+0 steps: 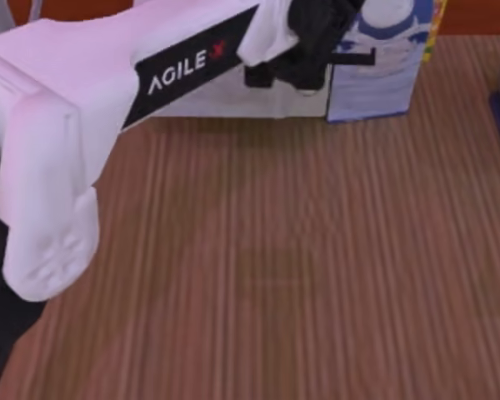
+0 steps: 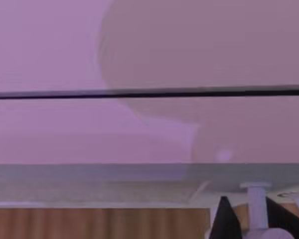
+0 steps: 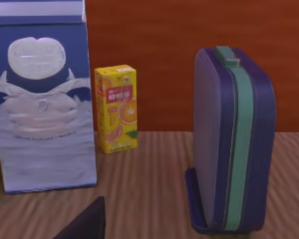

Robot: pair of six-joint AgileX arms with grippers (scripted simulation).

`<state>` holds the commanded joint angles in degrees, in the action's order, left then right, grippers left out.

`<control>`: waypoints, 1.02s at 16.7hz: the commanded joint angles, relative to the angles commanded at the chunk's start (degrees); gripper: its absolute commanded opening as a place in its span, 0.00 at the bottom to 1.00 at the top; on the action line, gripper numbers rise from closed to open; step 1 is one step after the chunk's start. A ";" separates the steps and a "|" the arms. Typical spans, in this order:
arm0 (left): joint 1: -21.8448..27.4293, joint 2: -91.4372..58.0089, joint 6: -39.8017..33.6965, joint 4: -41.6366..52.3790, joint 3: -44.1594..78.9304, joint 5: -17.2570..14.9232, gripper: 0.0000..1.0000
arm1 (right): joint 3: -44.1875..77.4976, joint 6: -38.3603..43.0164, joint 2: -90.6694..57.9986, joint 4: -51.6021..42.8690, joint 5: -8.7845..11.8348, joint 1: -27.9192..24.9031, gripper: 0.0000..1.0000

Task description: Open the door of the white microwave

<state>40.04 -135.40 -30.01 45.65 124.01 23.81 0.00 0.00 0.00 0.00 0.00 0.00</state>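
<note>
White and rigid, the white microwave (image 1: 233,104) sits at the frame's upper centre, its stiff hinged door (image 2: 139,129) needing an edge grip, left gripper (image 1: 304,50) alongside, fingers' state unclear.

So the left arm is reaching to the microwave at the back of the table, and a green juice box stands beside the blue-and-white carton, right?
Not quite: the juice box is yellow, not green, as the right wrist view shows. The rest holds: the left arm reaches to the white microwave at the back, and the box stands beside the blue-and-white carton.
</note>
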 joint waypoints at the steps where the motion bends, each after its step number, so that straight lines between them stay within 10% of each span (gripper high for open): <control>1: -0.46 -0.74 -0.93 4.22 2.79 -1.23 0.00 | 0.00 0.00 0.00 0.00 0.00 0.00 1.00; 17: -2.27 -3.29 -4.13 17.17 12.29 -5.81 0.00 | 0.00 0.00 0.00 0.00 0.00 0.00 1.00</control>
<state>37.78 -138.69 -34.15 62.82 136.30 18.00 0.00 0.00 0.00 0.00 0.00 0.00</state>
